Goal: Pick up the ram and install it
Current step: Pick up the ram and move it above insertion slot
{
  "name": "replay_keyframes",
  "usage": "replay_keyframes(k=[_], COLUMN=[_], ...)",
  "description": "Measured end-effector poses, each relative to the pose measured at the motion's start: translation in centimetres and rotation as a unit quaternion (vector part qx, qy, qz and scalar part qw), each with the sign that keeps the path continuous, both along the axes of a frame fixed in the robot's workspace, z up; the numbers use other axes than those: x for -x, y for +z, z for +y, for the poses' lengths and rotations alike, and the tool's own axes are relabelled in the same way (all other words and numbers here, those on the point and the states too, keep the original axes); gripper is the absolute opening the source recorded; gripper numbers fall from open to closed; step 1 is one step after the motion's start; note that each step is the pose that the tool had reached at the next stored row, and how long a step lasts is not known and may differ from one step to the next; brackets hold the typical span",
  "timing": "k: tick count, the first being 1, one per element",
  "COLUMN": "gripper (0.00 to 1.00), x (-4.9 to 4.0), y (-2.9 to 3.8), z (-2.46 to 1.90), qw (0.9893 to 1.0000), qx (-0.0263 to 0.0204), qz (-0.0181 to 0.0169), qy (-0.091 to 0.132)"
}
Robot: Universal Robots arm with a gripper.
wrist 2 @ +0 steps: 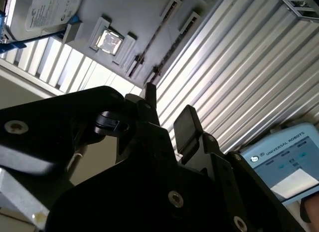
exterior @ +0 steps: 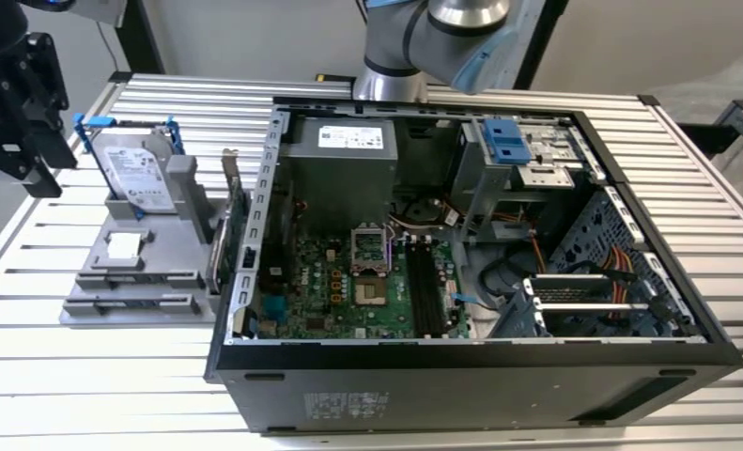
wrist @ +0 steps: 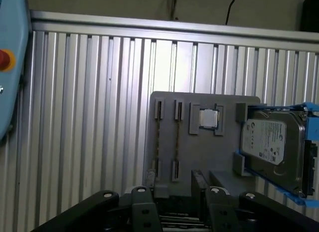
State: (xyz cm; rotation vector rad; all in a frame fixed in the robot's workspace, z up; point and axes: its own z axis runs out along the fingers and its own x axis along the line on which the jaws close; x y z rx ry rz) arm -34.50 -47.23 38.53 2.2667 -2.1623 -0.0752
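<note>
My gripper [wrist 2: 168,106] is hanging with fingers apart and holding nothing at the exterior view's far left, out by the slatted table's [exterior: 96,366] edge, with bare slats lying open around it. Further right the grey holder [wrist: 199,105] is sitting flat, and the ram [wrist: 158,139] is standing on edge in one of its long slots, showing as a thin dark strip apart from my fingers, its long axis running parallel to the slats, while the hard drive [wrist: 271,142] is leaning at the holder's other end. Rightmost, the open computer case [exterior: 472,395] is crowding the holder's far edge
</note>
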Motion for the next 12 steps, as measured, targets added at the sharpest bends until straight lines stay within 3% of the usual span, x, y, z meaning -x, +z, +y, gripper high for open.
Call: replay_keyframes(k=[12], gripper=[0.00], x=[0.00], y=[-0.89], z=[0.01], qw=[0.9999], qx=[0.0003], qz=[0.0000], qy=[-0.011])
